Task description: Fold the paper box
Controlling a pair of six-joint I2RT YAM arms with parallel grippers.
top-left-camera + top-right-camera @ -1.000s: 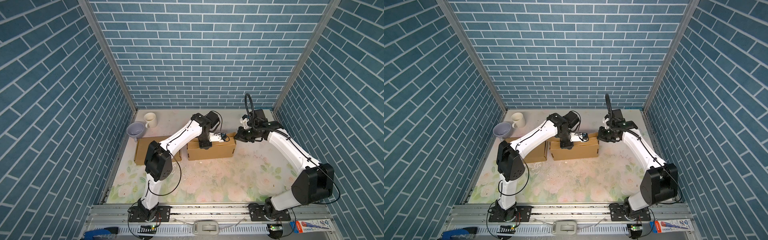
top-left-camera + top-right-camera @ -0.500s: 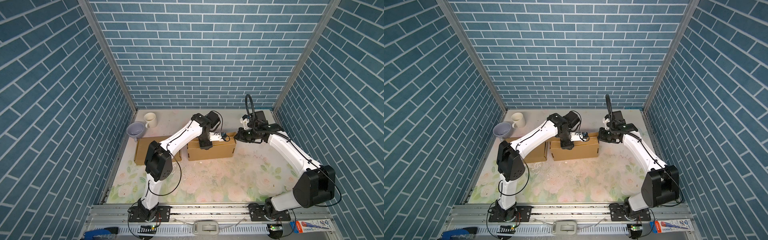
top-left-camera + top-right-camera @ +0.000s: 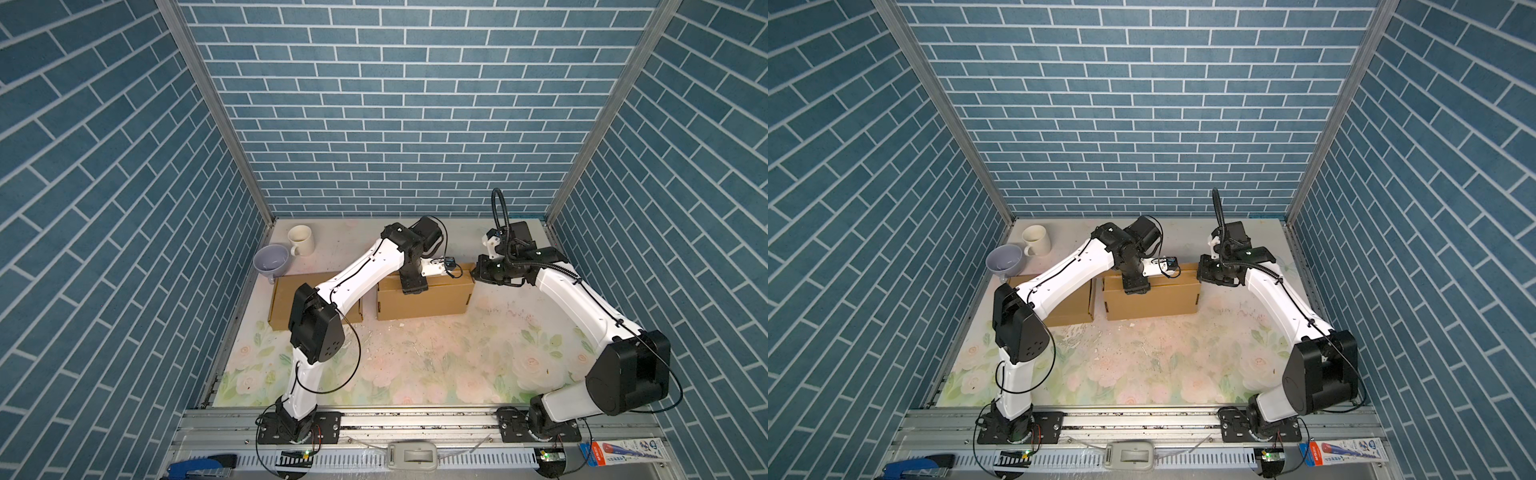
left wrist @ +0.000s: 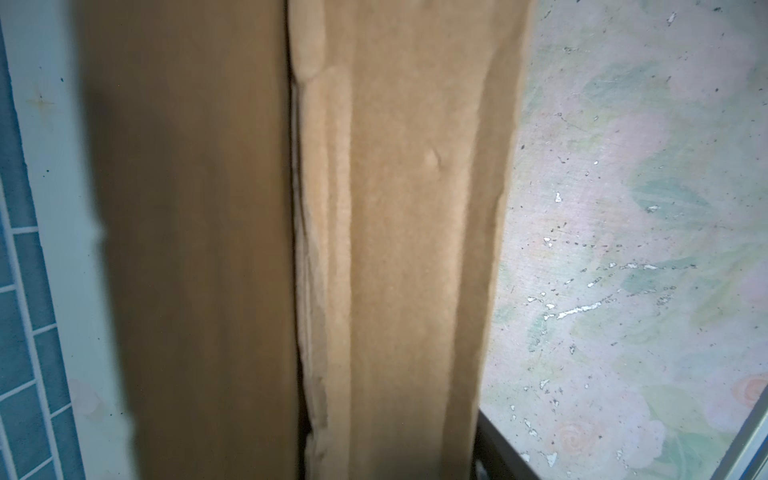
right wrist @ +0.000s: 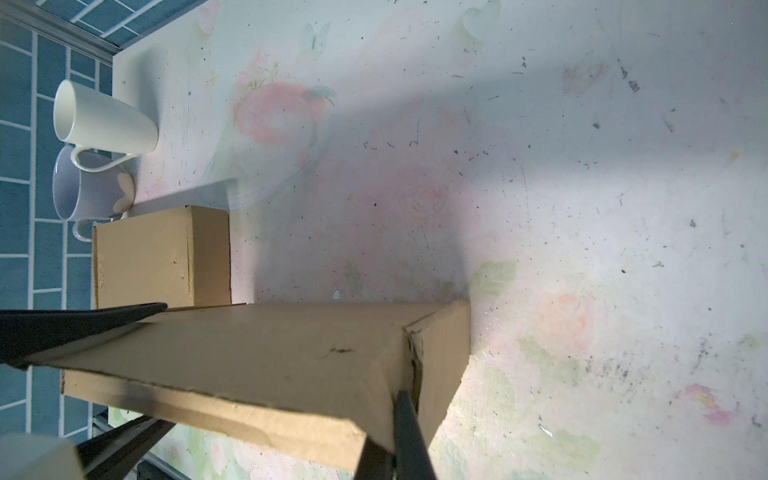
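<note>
My left gripper point(image 3: 412, 284) still sits on the top front edge of the paper box point(image 3: 436, 303); its jaws stand over half open; I cannot tell whether they are moving. The box has not shifted from the table's back middle. My right gripper point(image 3: 477, 275) stays closed against the box's right end.

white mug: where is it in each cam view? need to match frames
In a top view: white mug at the far left corner of the table.
In a top view: white mug, same corner.
Left wrist: not in it.
Right wrist: white mug near the blue tile wall.
Landmark: lavender cup beside the mug, in every view but left wrist.
</note>
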